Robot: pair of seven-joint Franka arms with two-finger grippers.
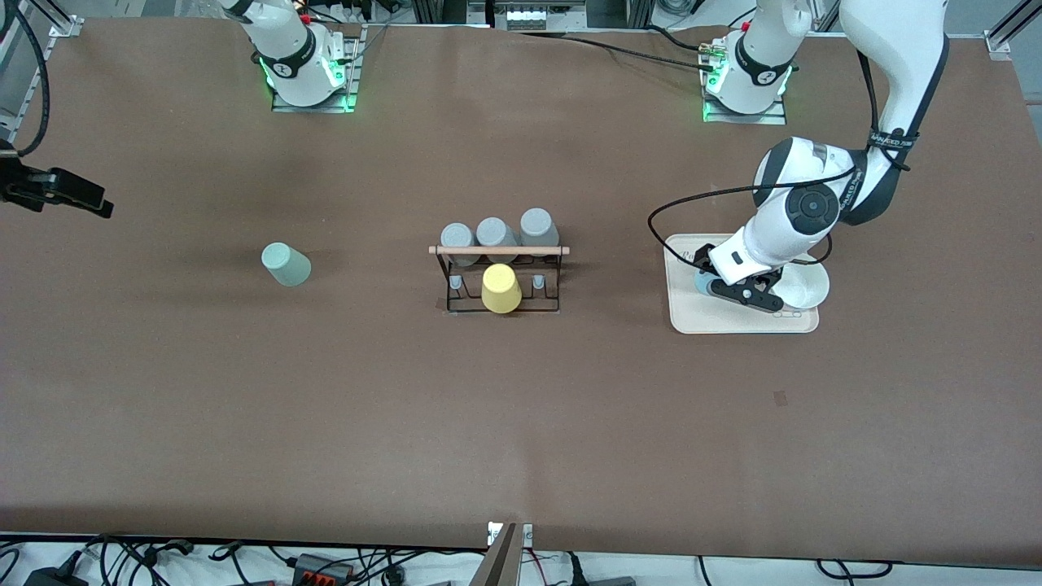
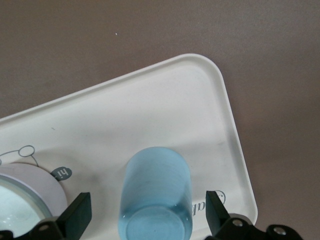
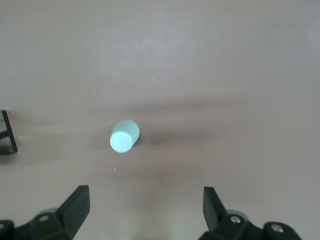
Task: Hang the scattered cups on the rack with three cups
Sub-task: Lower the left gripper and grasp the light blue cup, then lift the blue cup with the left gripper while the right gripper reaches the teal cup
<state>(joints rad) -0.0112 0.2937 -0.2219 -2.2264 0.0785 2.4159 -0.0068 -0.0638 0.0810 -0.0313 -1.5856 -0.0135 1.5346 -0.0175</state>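
A light blue cup (image 2: 156, 192) stands mouth down on the beige tray (image 2: 190, 100), toward the left arm's end of the table. My left gripper (image 2: 149, 210) is open around it, one finger on each side with a gap to the cup. In the front view the cup (image 1: 702, 283) peeks out beside this gripper (image 1: 737, 293). A mint green cup (image 1: 286, 264) stands alone toward the right arm's end. My right gripper (image 3: 146, 200) hangs open and empty high over the table near that cup (image 3: 124, 136). The black wire rack (image 1: 501, 281) stands mid-table.
The rack carries three grey cups (image 1: 495, 232) under its wooden rod (image 1: 498, 250) and a yellow cup (image 1: 501, 289) on the nearer side. A white bowl (image 1: 802, 285) sits on the tray beside the blue cup. My black right gripper juts in at the table's edge.
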